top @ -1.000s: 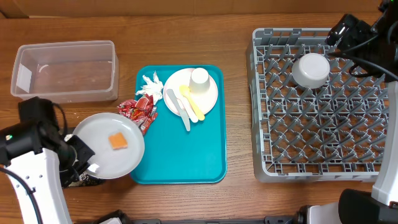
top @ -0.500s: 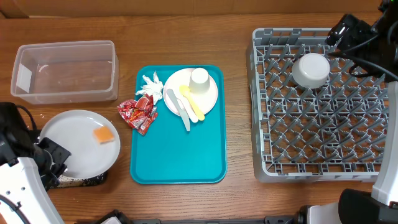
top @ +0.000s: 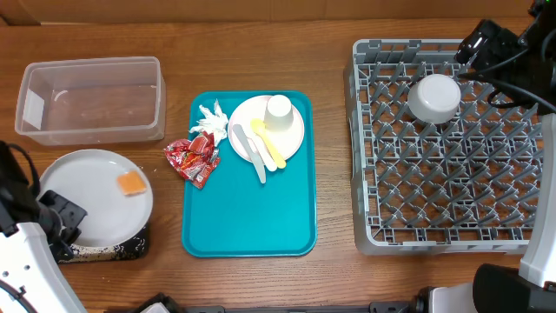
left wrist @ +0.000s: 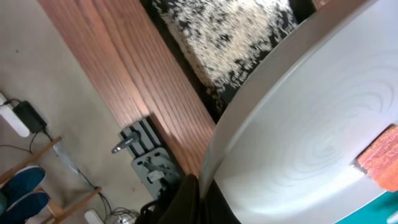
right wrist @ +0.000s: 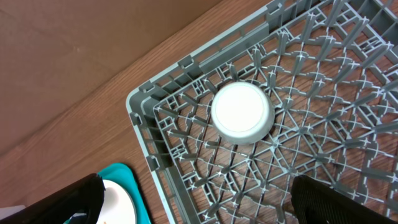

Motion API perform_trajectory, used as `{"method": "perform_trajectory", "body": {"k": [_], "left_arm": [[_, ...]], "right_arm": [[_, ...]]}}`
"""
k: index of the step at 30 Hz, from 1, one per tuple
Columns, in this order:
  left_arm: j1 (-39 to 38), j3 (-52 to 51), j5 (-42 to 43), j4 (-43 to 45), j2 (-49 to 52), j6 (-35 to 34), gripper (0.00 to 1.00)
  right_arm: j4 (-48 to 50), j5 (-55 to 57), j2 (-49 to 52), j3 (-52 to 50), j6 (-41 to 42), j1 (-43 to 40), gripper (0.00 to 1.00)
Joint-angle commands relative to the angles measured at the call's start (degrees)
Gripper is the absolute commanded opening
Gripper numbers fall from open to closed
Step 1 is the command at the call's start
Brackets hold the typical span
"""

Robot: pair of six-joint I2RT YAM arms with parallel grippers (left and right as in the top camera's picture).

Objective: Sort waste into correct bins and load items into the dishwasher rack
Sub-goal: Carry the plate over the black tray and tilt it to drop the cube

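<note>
Leftward goes our round white plate point(top: 87, 198) with its small orange food cube point(top: 131, 183), left gripper point(top: 71, 216) clamped on the rim; right gripper point(right wrist: 199, 208) gapes empty.

Brown wooden table point(top: 334, 130), grain running side to side. Carries a clear tub point(top: 91, 100) at rear left. In front of that, at the near edge, a black tray point(top: 117, 251), mostly hidden from above. Mid-table, a teal tray point(top: 252, 209), with red wrappers point(top: 193, 159) lying over its left edge. At right, well apart, a grey rack point(top: 447, 174).
</note>
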Motion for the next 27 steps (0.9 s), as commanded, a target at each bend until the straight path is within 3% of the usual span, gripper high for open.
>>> {"method": "perform_trajectory", "body": {"k": [1,12,22,27], "left_arm": [[3.4,1.5,-1.5,0.8,1.2,-1.4,0.04],[8.1,1.5,-3.8,1.7,3.5,-0.8,0.04],[8.1,1.5,-18.1,4.4,3.6,-0.3,0.04],[8.1,1.5,-18.5,4.6,4.2,1.7,0.04]], "right_arm": [[0.3,0.7,0.0,0.7,0.3,-0.3,1.0],[0.3,0.8,-0.1,0.7,0.3,-0.3,1.0],[0.3,0.7,0.0,0.7,0.3,-0.3,1.0],[0.3,0.7,0.0,0.7,0.3,-0.3,1.0]]}}
